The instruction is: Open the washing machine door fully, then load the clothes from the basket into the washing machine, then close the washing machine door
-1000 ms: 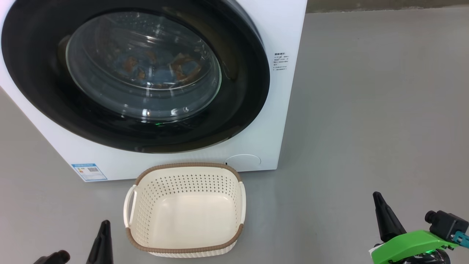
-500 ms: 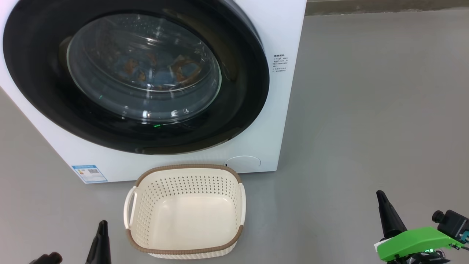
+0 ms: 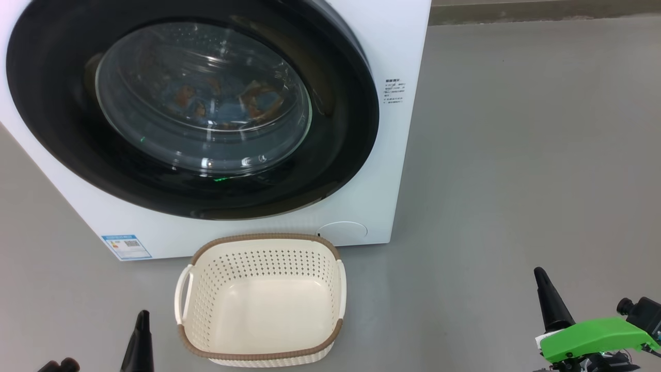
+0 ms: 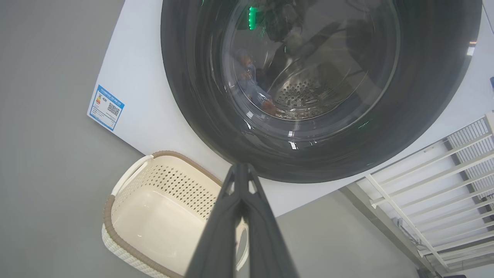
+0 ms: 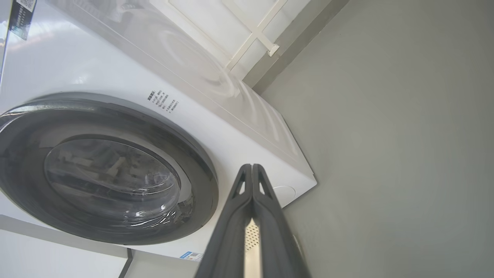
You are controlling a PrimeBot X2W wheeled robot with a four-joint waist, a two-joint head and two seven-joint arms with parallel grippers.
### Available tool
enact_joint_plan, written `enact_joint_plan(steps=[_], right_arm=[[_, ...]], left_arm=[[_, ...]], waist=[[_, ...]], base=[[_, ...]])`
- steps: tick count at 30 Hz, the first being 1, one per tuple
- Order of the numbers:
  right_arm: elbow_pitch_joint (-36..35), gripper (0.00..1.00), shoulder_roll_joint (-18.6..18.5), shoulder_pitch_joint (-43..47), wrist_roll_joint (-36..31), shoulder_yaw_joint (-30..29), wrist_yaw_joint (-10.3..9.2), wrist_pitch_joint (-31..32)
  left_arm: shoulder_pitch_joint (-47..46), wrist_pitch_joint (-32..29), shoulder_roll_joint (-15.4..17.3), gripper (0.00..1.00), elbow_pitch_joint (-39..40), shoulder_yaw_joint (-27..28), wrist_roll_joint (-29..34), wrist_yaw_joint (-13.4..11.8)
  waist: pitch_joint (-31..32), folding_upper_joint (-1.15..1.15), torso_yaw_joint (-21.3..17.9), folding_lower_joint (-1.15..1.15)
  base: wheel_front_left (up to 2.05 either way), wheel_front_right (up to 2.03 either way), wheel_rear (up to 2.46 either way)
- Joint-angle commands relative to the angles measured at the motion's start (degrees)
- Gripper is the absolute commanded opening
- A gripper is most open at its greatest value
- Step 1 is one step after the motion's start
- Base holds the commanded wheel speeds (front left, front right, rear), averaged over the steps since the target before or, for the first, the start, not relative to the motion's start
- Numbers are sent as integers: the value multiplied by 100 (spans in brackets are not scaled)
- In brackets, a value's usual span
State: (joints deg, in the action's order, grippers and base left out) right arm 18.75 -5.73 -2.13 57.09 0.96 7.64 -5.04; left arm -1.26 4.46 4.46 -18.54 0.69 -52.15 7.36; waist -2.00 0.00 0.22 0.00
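The washing machine (image 3: 397, 170) stands on the grey floor with its black-rimmed door (image 3: 335, 155) shut against the front. Through the glass bowl I see the blue and orange-brown clothes (image 3: 227, 106) lying in the drum, also the clothes (image 4: 252, 90) in the left wrist view. The cream basket (image 3: 261, 330) sits empty in front of the machine. My left gripper (image 3: 142, 318) is shut, low at the basket's left. My right gripper (image 3: 541, 274) is shut, far to the right over bare floor. Both hold nothing.
A blue label (image 3: 125, 246) sits low on the machine's front. A white rack (image 4: 444, 173) stands beside the machine in the left wrist view. Grey floor (image 3: 516, 155) spreads wide to the right of the machine.
The whole picture has slid down slightly, so the camera has moved. Both grippers sit a little further out in the view; door and basket stay as they were.
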Motion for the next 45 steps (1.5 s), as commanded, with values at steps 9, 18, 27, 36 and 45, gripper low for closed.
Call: enact_joint_plan(steps=[9, 18, 27, 36, 45], right_arm=[[-217, 0, -11, -262, 591, -105, -8, 177], [-259, 0, 30, -284, 1077, -200, -9, 329], [-302, 0, 72, -307, 1567, -298, -10, 483], [-344, 0, 114, -330, 2055, -396, -12, 637], [-387, 0, 157, -353, 2541, -494, -13, 791]], left_arm=[[-299, -180, 23, 0, 234, 199, -673, 7], [-330, -330, -7, 0, 269, 263, -1217, 8], [-363, -482, -36, 0, 305, 328, -1767, 9], [-395, -634, -66, 0, 341, 392, -2316, 10], [-427, -785, -96, 0, 377, 457, -2862, 11]], waist=[[27, 0, -3, 0], [53, 0, -6, 0], [78, 0, -10, 0], [104, 0, -13, 0], [129, 0, -16, 0]], base=[[0, 0, 0], [0, 0, 0], [0, 0, 0], [0, 0, 0], [0, 0, 0]])
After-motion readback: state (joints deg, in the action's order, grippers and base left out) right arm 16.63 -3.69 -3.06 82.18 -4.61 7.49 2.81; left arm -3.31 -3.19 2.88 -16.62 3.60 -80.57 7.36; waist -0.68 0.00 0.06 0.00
